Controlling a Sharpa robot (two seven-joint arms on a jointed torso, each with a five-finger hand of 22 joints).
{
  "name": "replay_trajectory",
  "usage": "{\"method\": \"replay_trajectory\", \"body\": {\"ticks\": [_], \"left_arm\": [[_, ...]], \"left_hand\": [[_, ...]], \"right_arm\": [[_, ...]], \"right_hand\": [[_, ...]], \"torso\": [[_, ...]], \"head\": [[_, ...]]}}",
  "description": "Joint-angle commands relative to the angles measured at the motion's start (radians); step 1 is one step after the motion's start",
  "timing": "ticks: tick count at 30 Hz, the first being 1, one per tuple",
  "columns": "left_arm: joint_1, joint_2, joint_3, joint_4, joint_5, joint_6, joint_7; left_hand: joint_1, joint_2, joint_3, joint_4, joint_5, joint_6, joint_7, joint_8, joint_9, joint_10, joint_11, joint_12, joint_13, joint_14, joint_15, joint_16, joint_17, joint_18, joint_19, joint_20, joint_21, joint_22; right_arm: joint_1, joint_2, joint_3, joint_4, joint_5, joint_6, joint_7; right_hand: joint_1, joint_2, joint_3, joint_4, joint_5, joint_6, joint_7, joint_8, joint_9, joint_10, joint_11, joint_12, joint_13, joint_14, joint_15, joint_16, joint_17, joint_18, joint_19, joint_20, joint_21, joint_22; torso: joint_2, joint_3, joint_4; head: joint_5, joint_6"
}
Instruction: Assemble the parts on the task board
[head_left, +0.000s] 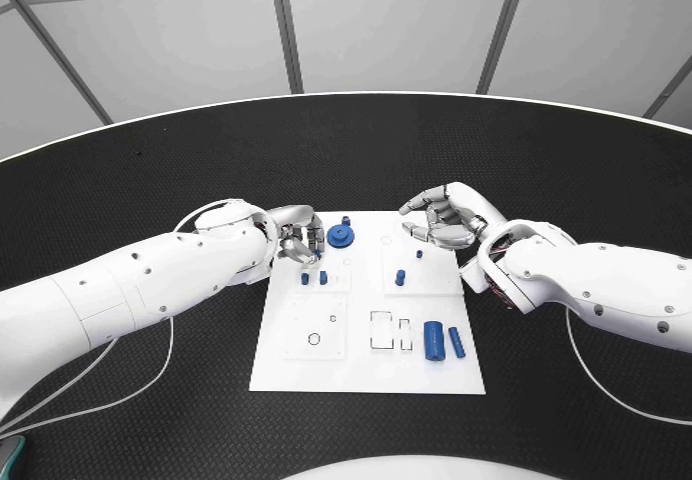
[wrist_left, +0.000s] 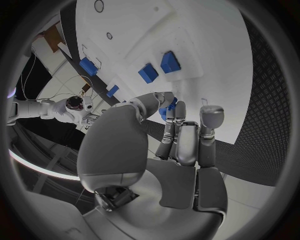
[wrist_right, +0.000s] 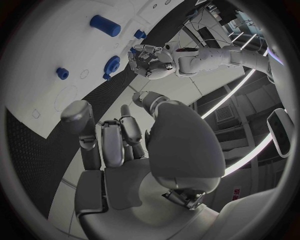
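The task board (head_left: 368, 375), a flat, smooth white rectangular plate with shallow outlined recesses, lies in the middle of the bench (head_left: 173, 160), whose black surface has a fine woven texture. Near the board's far left corner stands a round blue gear-like part (head_left: 339, 236). Small blue pegs (head_left: 323, 278) sit a little nearer, by the left edge, and another small peg (head_left: 401, 277) stands around the board's centre. Toward the near right corner lie two long blue pieces side by side: a thick round bar (head_left: 433, 338) and a slimmer rounded one (head_left: 456, 341), close but apart.

The left hand (head_left: 299, 244), silver metal with dark jointed segments, hangs over the board's far left edge just beside the gear. The left wrist view shows a small blue part (wrist_left: 165, 111) partly hidden behind its thumb and fingertips.

The right hand (head_left: 443, 220) hovers at the board's far right corner, fingers curled inward toward the thumb; in the right wrist view its fingers (wrist_right: 106, 140) stand apart and hold nothing.
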Motion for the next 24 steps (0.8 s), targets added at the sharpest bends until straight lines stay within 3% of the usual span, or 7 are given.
{"method": "replay_trajectory", "body": {"ticks": [1,24], "left_arm": [[0.0,0.0,0.0,0.001,0.0,0.004,-0.001],[-0.001,0.0,-0.001,0.003,0.0,0.009,0.005]], "left_hand": [[0.008,-0.001,0.001,-0.006,-0.003,0.01,-0.001,-0.006,0.001,0.01,0.0,-0.005,-0.001,0.001,-0.001,-0.003,-0.001,-0.005,0.005,-0.001,0.005,0.0],[0.01,0.002,0.001,-0.006,-0.004,0.014,-0.001,-0.008,0.002,0.014,-0.001,-0.006,-0.001,-0.001,-0.002,-0.004,-0.011,-0.005,0.006,-0.001,0.007,0.003]], "right_arm": [[0.0,0.0,0.0,0.0,0.0,0.0,0.0],[0.0,0.0,0.0,0.0,0.0,-0.001,0.0]], "right_hand": [[-0.012,-0.001,-0.002,-0.005,0.004,-0.001,0.002,0.003,-0.001,-0.003,0.0,0.002,0.0,0.043,-0.006,-0.004,0.0,0.016,-0.003,0.003,0.005,0.001],[-0.012,-0.001,-0.002,-0.005,0.004,-0.001,0.002,0.003,-0.001,-0.003,0.0,0.002,0.0,0.043,-0.006,-0.004,0.0,0.016,-0.003,0.003,0.005,0.001]], "torso": [[-0.001,-0.0003,0.0002],[0.0,0.0004,0.0005]], "head": [[0.0,-0.001],[-0.001,-0.004]]}}
